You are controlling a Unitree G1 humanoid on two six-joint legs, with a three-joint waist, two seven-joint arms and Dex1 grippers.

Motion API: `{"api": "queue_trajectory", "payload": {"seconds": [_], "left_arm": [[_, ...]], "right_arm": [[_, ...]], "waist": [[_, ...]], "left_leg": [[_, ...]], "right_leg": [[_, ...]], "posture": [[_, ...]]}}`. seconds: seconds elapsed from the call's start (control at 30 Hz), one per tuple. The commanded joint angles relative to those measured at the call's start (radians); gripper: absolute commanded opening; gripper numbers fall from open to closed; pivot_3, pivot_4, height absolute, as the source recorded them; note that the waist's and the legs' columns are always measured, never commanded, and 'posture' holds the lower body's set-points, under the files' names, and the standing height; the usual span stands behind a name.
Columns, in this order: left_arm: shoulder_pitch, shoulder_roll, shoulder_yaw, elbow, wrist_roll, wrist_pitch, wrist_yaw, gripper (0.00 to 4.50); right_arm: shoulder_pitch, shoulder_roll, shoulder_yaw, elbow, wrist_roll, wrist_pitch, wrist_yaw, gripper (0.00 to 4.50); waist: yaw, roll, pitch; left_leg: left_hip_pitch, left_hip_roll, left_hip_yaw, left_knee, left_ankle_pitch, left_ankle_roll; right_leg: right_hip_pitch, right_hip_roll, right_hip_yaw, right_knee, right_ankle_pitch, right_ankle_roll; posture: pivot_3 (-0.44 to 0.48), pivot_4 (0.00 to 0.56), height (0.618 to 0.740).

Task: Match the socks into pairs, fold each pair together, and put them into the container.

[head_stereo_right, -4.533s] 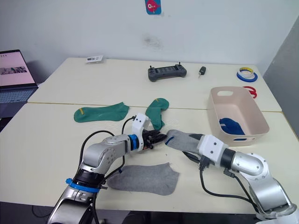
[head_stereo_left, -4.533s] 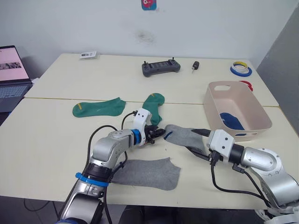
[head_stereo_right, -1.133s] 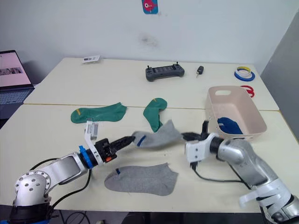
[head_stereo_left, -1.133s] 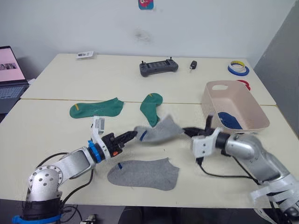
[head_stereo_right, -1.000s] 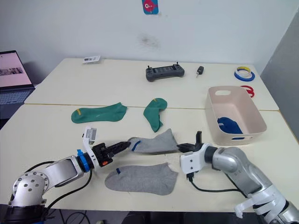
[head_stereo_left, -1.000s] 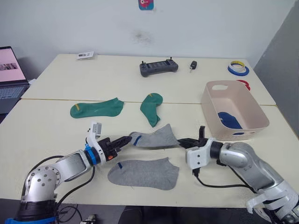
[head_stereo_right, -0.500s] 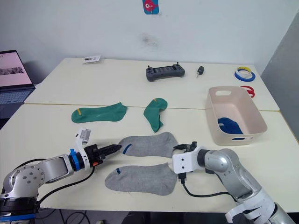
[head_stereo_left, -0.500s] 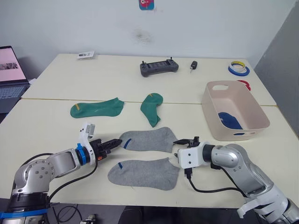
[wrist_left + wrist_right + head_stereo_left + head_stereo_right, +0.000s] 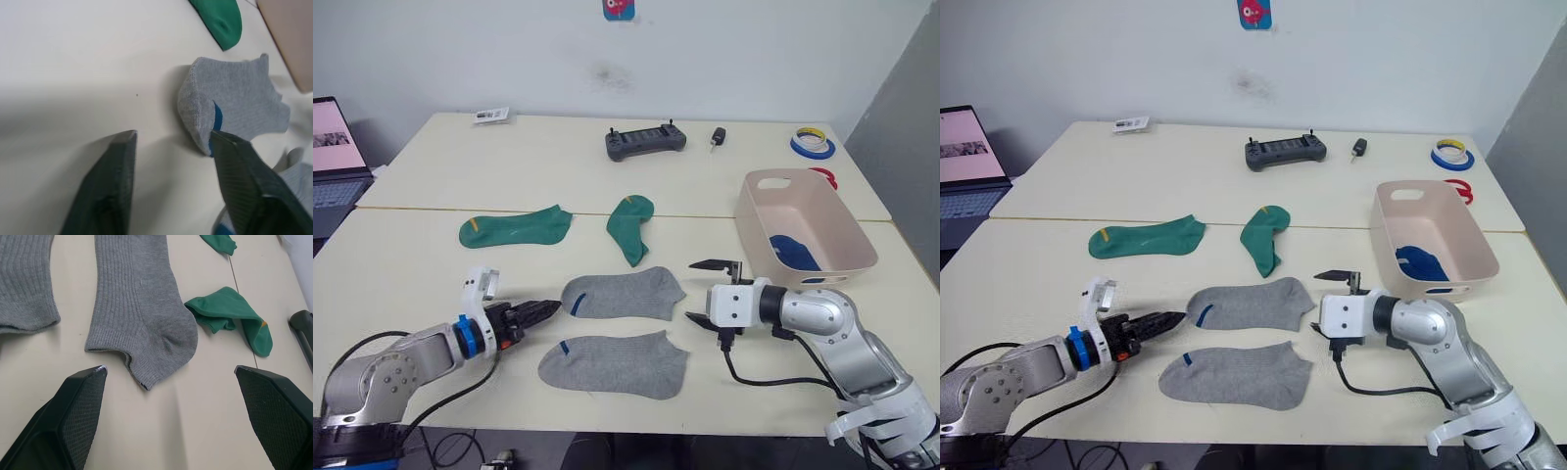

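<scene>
**Grey pair laid flat, ready to stack**

On the near table (image 9: 401,274), two grey socks (image 9: 624,295) (image 9: 614,362) lie parallel, apparently spread for folding. The left gripper (image 9: 540,310) and right gripper (image 9: 707,291) stand open and empty at the upper sock's ends. Green socks (image 9: 516,226) wait behind; the container (image 9: 808,235), holding something blue, sits right with open room between.

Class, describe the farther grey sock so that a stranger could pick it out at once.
Start at the pink tub on the table's right, then move left past the right end effector. The farther grey sock lies flat there, behind the nearer grey sock and nearer than the green ones.
</scene>
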Motion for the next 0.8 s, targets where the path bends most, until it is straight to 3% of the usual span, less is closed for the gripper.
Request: {"api": "queue_trajectory", "payload": {"seconds": [0.03, 0.07, 0.23, 0.37, 0.53, 0.73, 0.8], "left_arm": [[0.014, 0.071, -0.023, -0.036, 0.201, -0.260, -0.138, 3.83], [0.016, 0.096, -0.047, -0.035, 0.281, -0.375, -0.190, 4.09], [-0.015, 0.172, -0.198, 0.018, 0.604, -0.930, -0.420, 4.09], [-0.148, 0.166, -0.311, 0.199, 0.767, -1.224, -0.494, 4.09], [-0.313, 0.125, -0.394, 0.422, 0.893, -1.436, -0.481, 4.09], [-0.428, 0.079, -0.447, 0.575, 0.962, -1.574, -0.462, 4.09], [-0.447, 0.062, -0.462, 0.597, 0.977, -1.598, -0.453, 3.71]], "right_arm": [[0.000, -0.005, -0.038, -0.054, 0.076, -0.009, 0.018, 4.50], [0.000, -0.005, -0.040, -0.058, 0.100, -0.014, 0.026, 4.50], [-0.004, -0.005, -0.041, -0.075, 0.177, 0.005, 0.046, 4.50], [-0.011, -0.002, -0.034, -0.086, 0.196, 0.039, 0.040, 4.50], [-0.003, -0.010, -0.040, -0.107, 0.199, 0.081, 0.033, 4.50], [0.010, -0.017, -0.046, -0.132, 0.208, 0.125, 0.025, 4.50], [0.010, -0.018, -0.046, -0.136, 0.209, 0.133, 0.023, 4.50]], "waist": [[0.001, 0.000, 0.000], [0.001, 0.000, 0.000], [0.005, 0.000, 0.000], [0.004, 0.001, 0.001], [0.002, 0.001, 0.001], [0.002, 0.001, 0.001], [0.003, 0.001, 0.000]], "left_leg": [[0.000, 0.000, 0.000, 0.000, 0.000, 0.000], [0.000, 0.000, 0.000, 0.000, 0.000, 0.000], [-0.001, -0.001, 0.002, -0.001, 0.000, 0.000], [-0.001, 0.000, 0.005, -0.001, 0.000, 0.001], [-0.002, 0.000, 0.007, -0.001, -0.001, 0.001], [-0.002, 0.000, 0.006, 0.000, -0.001, 0.001], [-0.002, 0.000, 0.006, 0.000, -0.001, 0.001]], "right_leg": [[0.000, 0.000, 0.000, 0.000, 0.000, 0.000], [0.000, 0.000, 0.000, 0.000, 0.000, 0.000], [-0.001, -0.001, 0.001, -0.001, 0.000, 0.000], [-0.001, -0.001, 0.001, -0.001, 0.000, 0.000], [-0.004, 0.001, -0.001, 0.000, 0.000, 0.000], [-0.004, 0.001, -0.001, 0.002, 0.000, 0.000], [-0.004, 0.001, -0.002, 0.002, 0.000, 0.000]], "posture": [[0.000, 0.150, 0.740], [0.000, 0.150, 0.740], [0.000, 0.150, 0.740], [0.000, 0.150, 0.740], [0.000, 0.150, 0.740], [0.000, 0.150, 0.740], [0.000, 0.150, 0.740]]}}
